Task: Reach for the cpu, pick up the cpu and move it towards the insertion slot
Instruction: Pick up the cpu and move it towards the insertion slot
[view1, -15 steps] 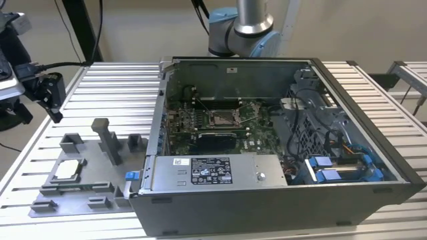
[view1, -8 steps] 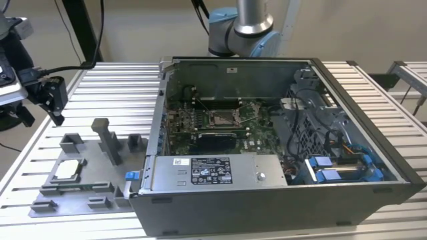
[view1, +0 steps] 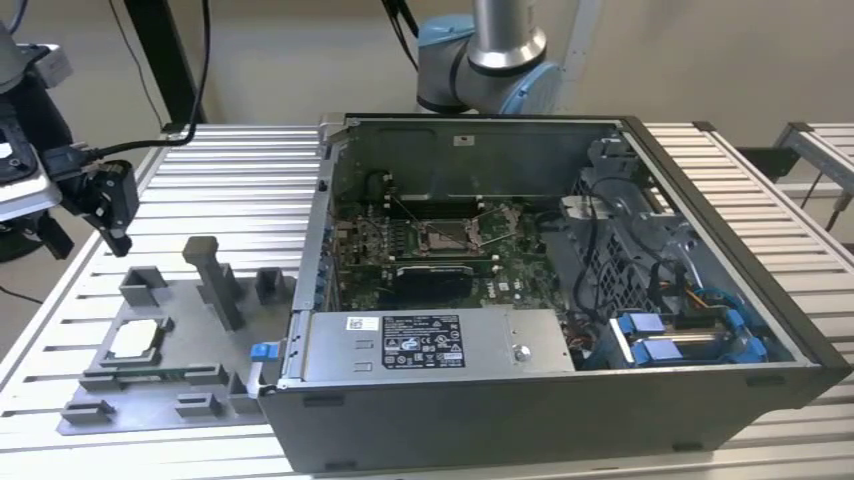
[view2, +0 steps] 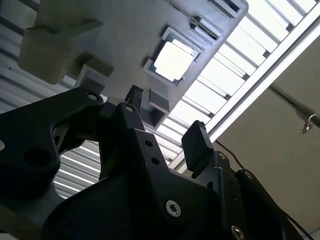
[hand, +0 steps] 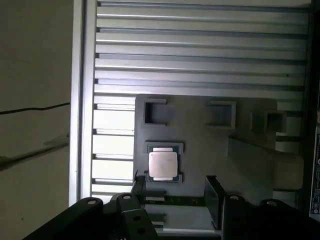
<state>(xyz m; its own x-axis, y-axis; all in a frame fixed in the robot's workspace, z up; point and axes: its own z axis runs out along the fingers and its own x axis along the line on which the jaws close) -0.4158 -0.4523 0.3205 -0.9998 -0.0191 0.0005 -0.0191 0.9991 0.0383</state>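
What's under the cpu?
The cpu sits in a square pocket of the grey fixture plate, which rests on the slatted table. The pocket floor is hidden by the chip.

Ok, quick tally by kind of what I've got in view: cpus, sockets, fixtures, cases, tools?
cpu: 1, lying in the grey fixture
insertion slot: 1, inside the computer case
grey fixture: 1
computer case: 1
tool: 1, open, holding nothing, near the cpu
Total: 5
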